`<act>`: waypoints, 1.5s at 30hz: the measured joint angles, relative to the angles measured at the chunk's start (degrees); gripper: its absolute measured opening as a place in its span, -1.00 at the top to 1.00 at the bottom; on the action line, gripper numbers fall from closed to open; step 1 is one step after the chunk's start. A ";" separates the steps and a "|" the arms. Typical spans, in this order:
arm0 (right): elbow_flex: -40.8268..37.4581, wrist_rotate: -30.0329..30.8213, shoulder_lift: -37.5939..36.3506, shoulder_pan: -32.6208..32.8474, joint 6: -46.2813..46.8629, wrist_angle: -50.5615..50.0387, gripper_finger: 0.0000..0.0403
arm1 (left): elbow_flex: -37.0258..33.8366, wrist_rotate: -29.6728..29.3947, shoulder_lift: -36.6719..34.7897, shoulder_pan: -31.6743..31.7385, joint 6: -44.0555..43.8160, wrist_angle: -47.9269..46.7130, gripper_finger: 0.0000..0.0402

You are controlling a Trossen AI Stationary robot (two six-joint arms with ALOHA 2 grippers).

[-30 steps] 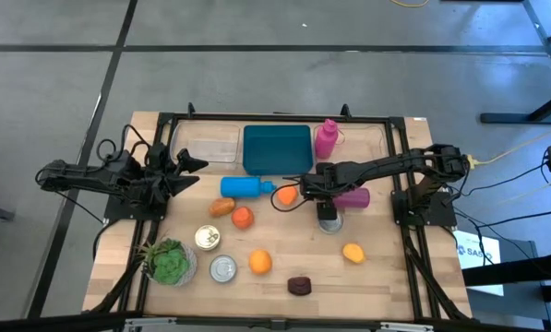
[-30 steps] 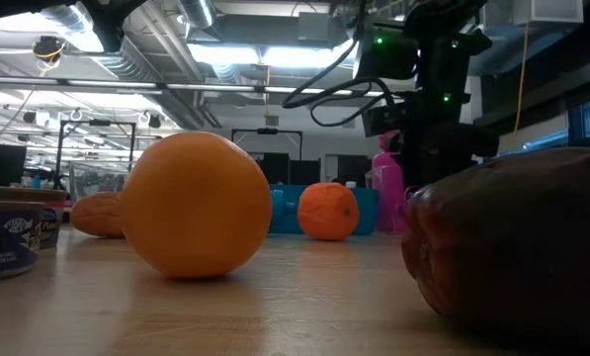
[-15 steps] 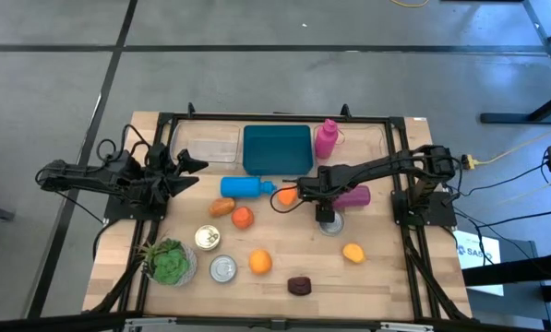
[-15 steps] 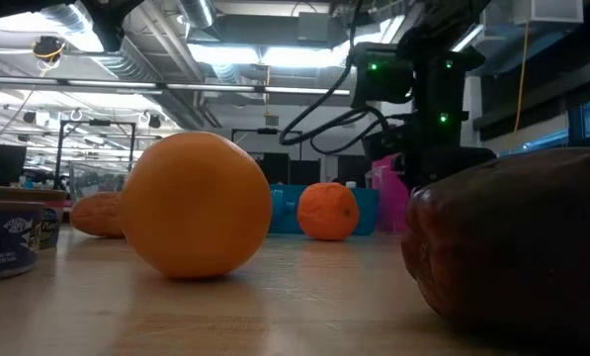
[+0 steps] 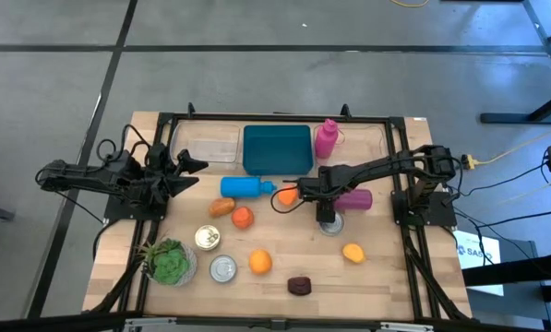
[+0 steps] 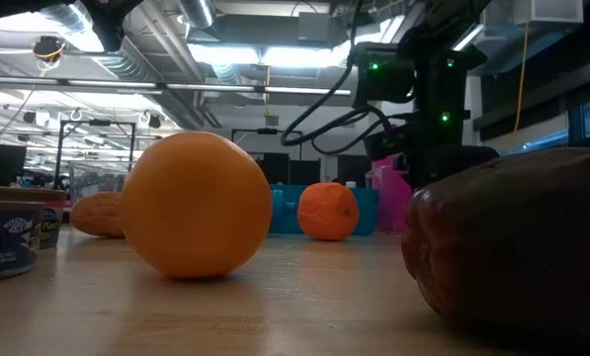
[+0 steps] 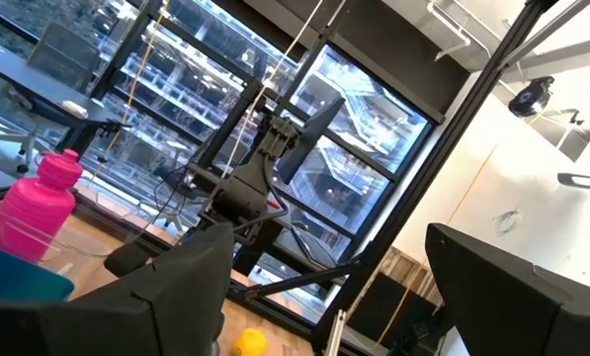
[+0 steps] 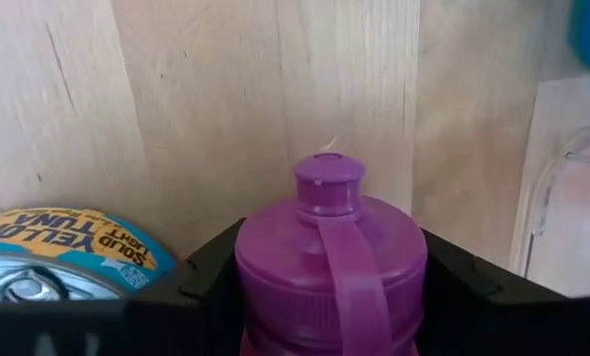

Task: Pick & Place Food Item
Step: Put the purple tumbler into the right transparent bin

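Left tool point(image 5: 194, 173): off the tabletop point(image 5: 386, 277) at its left side, fingers spread wide apart, nothing between them.

Near left corner: potted green plant point(image 5: 169, 261), then a gold-topped can point(image 5: 208, 239) and a silver-topped can point(image 5: 223, 268). In the low view, blue label on the can at the far left edge, print too small to read.

Back row: clear plastic container point(image 5: 210, 148), teal bin point(image 5: 277, 148), pink bottle point(image 5: 326, 138) upright just beside the bin.

Middle: blue bottle point(image 5: 245, 187) lying on its side, brownish food item point(image 5: 221, 207) and red-orange fruit point(image 5: 244, 218) just in front of it, an orange point(image 5: 260, 263) nearer the front edge, a dark maroon item point(image 5: 299, 285) at the front. A second orange point(image 5: 287, 195) just left of the right tool.

Right tool point(image 5: 326, 195): reached in from the right, down at the tabletop, fingers point(image 8: 208, 272) pressed against both flanks of the purple bottle point(image 8: 331, 259), clamped on it.

Purple bottle: lying on the tabletop right of centre, between the second orange and the right arm's base. Glossy violet plastic, rounded shoulder, small stubby cap, matching strap running from the cap down the body. No label visible.

Tuna can point(image 8: 62, 265): just beside the bottle, toward the front. Yellow and blue lid rim, print reading "SOLID", "YELLO", "LIGHT", "TUNA".

Yellow-orange fruit point(image 5: 353, 253): front right, apart from the rest.
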 joint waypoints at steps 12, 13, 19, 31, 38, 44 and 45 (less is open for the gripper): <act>3.73 3.53 -5.16 0.00 9.94 1.63 -0.02 | 0.01 0.05 0.00 -0.01 -0.06 0.00 -0.63; 4.11 4.20 -6.10 0.00 10.71 1.73 -0.02 | 0.01 0.05 0.00 -0.02 -0.11 0.01 -0.63; 4.96 9.22 -12.75 0.00 18.53 4.28 -0.02 | 0.01 0.05 0.01 -0.01 -0.20 0.02 -0.63; 5.03 28.15 -27.26 0.37 31.59 6.88 -0.02 | 0.02 0.05 0.00 0.00 -0.22 0.50 -0.63; 5.01 41.36 -32.93 1.92 34.20 5.52 -0.02 | 0.00 0.11 0.00 -0.01 -0.93 0.60 -0.63; 5.00 54.79 -35.70 3.50 48.09 -6.68 -0.02 | 0.00 0.09 0.00 0.00 -1.07 1.67 -0.63; 4.87 56.71 -36.01 3.81 51.56 -9.18 -0.02 | 0.00 0.11 0.00 -0.02 -1.07 1.74 -0.63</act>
